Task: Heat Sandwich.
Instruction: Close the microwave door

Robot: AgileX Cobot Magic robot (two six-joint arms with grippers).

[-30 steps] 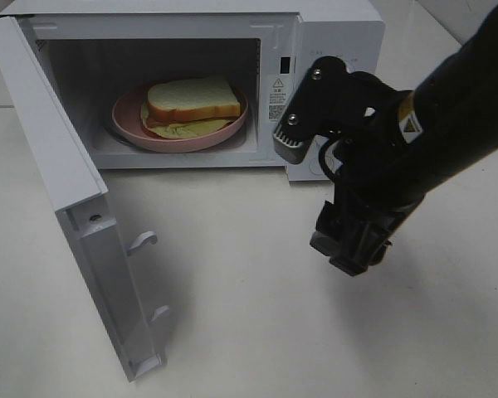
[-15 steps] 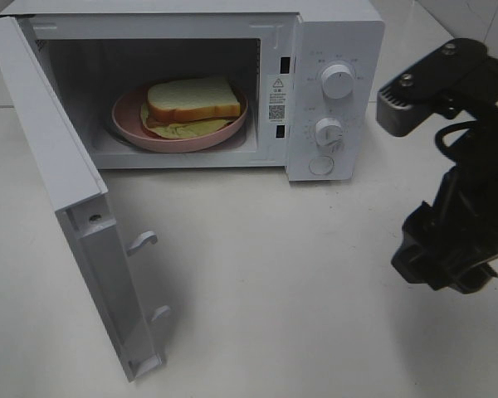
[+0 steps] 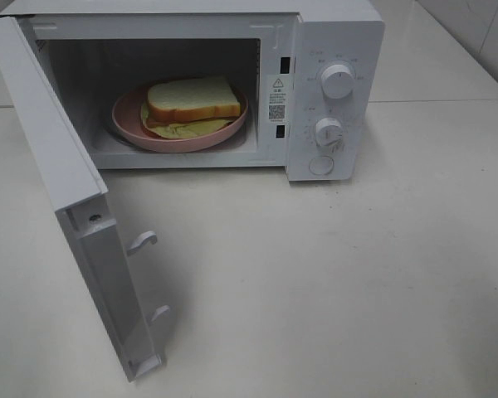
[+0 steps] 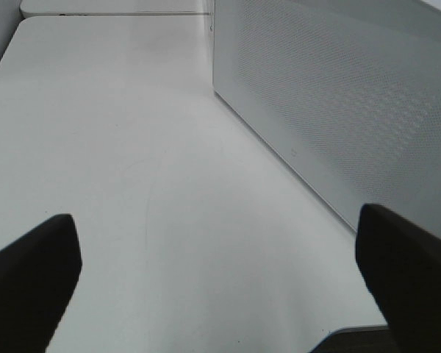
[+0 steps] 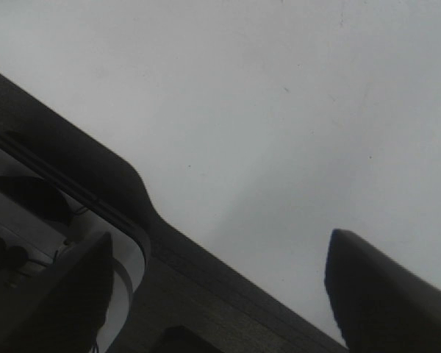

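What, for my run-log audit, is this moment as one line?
sandwich: on pink plate inside microwave | door: open | left end effector: open, empty | right end effector: open, empty

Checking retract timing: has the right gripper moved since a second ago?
Yes. The right gripper swung right, from in front of the upper dial to beyond the overhead view's right edge.

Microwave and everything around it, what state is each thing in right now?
microwave: door swung wide open.
pink plate: inside the microwave.
sandwich: lying on the pink plate, inside.
left gripper: open, empty.
right gripper: open, empty.
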